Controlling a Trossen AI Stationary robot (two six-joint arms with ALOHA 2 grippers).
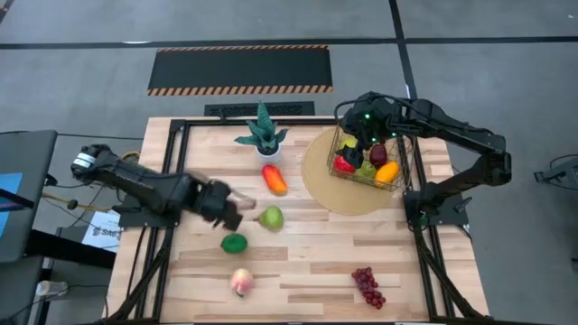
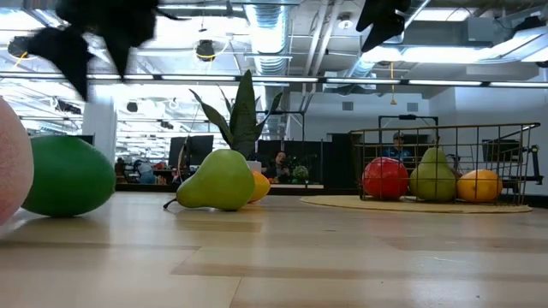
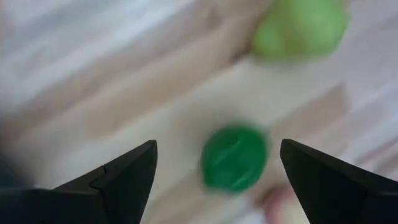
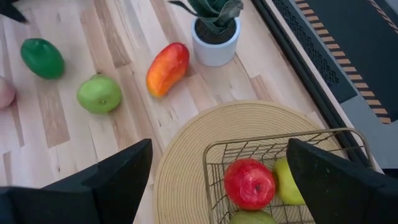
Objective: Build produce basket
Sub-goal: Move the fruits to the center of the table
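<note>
Left gripper (image 1: pixel 237 214) hangs above the wooden table (image 1: pixel 307 262), its fingers spread and holding nothing. In its wrist view the green avocado (image 3: pixel 234 157) lies on the wood in the gap between the two fingers, below them and not touched. From above, the avocado (image 1: pixel 234 243) sits just beside the gripper, toward the table's front edge, and the green pear (image 1: pixel 271 218) lies just to its right. A peach (image 1: pixel 241 282) rests nearer the front edge, the purple grapes (image 1: pixel 368 286) well off to the front right, and the orange-red mango (image 1: pixel 275 179) beside a potted plant (image 1: pixel 262 135).

Right gripper (image 1: pixel 354 126) is over the back edge of the wire basket (image 1: pixel 404 164), fingers wide apart and empty. The basket stands on a round tan mat (image 1: pixel 318 176) at the table's back right and holds a red apple (image 4: pixel 249 183), a pear (image 2: pixel 434 174) and an orange fruit (image 2: pixel 479 185), among others.
</note>
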